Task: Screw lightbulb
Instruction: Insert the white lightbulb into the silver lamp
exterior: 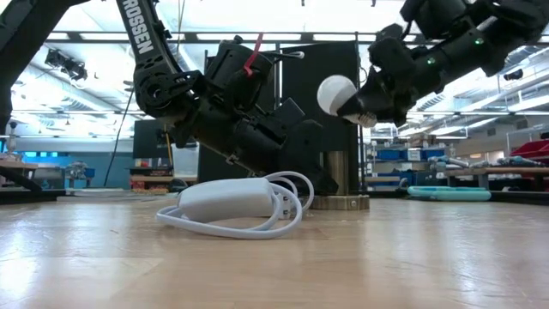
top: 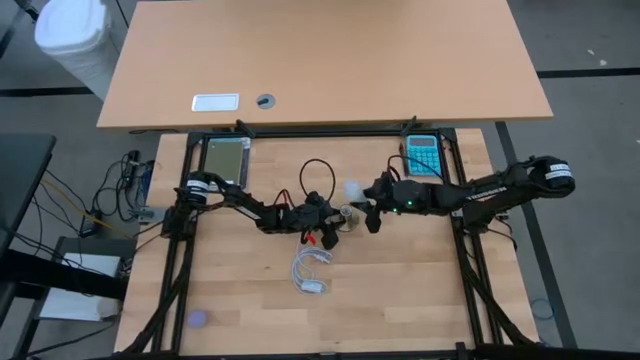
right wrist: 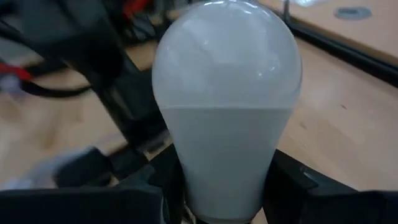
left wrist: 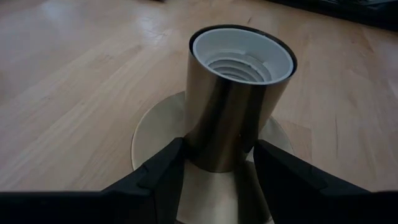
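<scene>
Low view is showing me the right pincer (exterior: pixel 371 110) gripping the lightbulb (exterior: pixel 340 94) by its base at upper right of centre, tilted, raised off the desk (exterior: pixel 412 257), just above the metal socket (exterior: pixel 341 178). My left pincer (left wrist: pixel 217 165) is clamping that socket's brass barrel between both fingers. I'm seeing a coiled white cable (exterior: pixel 244 204) lying at centre frame.

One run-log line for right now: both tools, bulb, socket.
left tool: shut on socket, upright | right tool: shut on lightbulb, raised, tilted | lightbulb: not yet in socket
</scene>
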